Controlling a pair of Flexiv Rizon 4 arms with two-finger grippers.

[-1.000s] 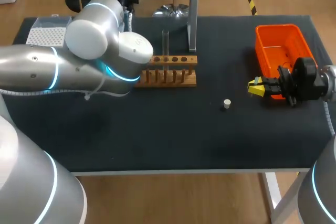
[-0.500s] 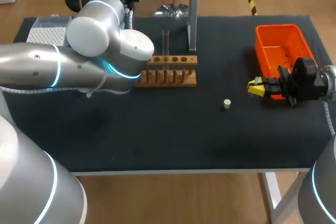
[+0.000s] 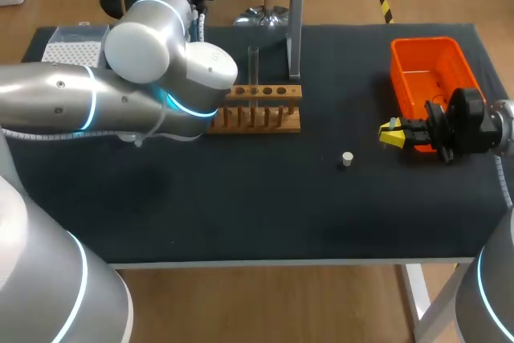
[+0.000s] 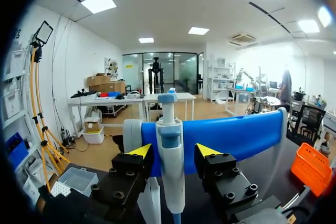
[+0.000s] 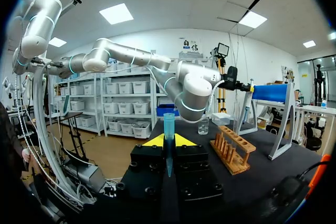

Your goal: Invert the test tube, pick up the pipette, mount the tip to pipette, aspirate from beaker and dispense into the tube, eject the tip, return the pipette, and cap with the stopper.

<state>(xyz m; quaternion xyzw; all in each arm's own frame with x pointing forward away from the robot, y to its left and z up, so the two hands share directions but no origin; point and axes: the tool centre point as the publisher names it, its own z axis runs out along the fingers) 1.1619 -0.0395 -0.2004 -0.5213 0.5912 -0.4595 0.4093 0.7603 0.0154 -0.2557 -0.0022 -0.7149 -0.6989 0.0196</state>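
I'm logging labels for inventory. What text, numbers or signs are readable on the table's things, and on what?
None readable: the pipette, pipette tip, wooden rack, orange bin, tip box and stopper show no legible print in any view.

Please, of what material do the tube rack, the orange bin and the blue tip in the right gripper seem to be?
Tube rack: probably wood, brown with a matt surface. Orange bin: likely plastic, uniform bright colour, smooth moulded rim. Blue tip, held in the right gripper: apparently translucent plastic, light passes through it.
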